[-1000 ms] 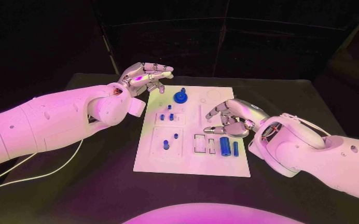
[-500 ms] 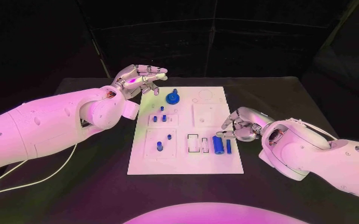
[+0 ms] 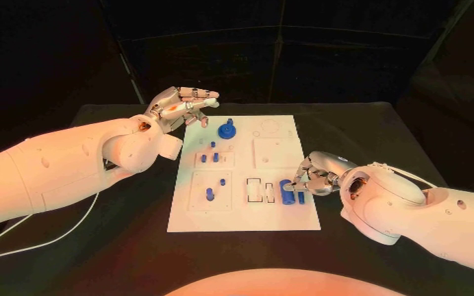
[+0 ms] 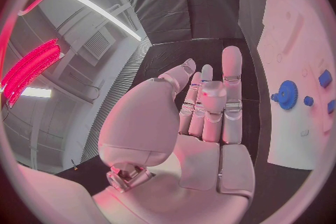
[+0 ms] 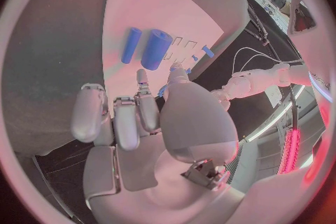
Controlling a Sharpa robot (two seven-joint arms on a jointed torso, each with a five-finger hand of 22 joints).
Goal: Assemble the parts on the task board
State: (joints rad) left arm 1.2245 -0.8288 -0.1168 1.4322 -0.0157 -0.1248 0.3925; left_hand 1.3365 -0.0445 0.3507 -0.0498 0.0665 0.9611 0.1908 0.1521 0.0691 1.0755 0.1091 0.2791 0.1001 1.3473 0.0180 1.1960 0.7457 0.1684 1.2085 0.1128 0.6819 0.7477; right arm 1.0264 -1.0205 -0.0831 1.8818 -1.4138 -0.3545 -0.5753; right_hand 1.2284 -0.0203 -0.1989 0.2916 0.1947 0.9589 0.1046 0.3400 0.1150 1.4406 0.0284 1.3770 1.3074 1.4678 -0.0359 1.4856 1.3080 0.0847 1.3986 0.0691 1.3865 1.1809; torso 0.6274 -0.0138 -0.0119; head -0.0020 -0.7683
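The white task board (image 3: 247, 210) lies mid-table. On it I see a blue gear (image 3: 228, 130) (image 4: 285, 94) at the far end, small blue pegs (image 3: 209, 157) in the left plates, and two blue cylinders, thick (image 3: 286, 192) (image 5: 155, 49) and thin (image 3: 301, 194) (image 5: 131, 45), lying side by side near the right edge. My right hand (image 3: 316, 173) (image 5: 140, 117) hovers just right of these cylinders with bent fingers and holds nothing. My left hand (image 3: 183, 107) (image 4: 210, 106) is raised by the board's far left corner, fingers stretched out, holding nothing.
Two empty rectangular slots (image 3: 262, 190) sit left of the cylinders. Black table (image 3: 375, 131) surrounds the board. A pale cable (image 3: 49, 231) trails off the left arm at the table's near left.
My right hand has drawn back toward me along the board's right edge and come down beside the two cylinders. The left hand stays by the far left corner.
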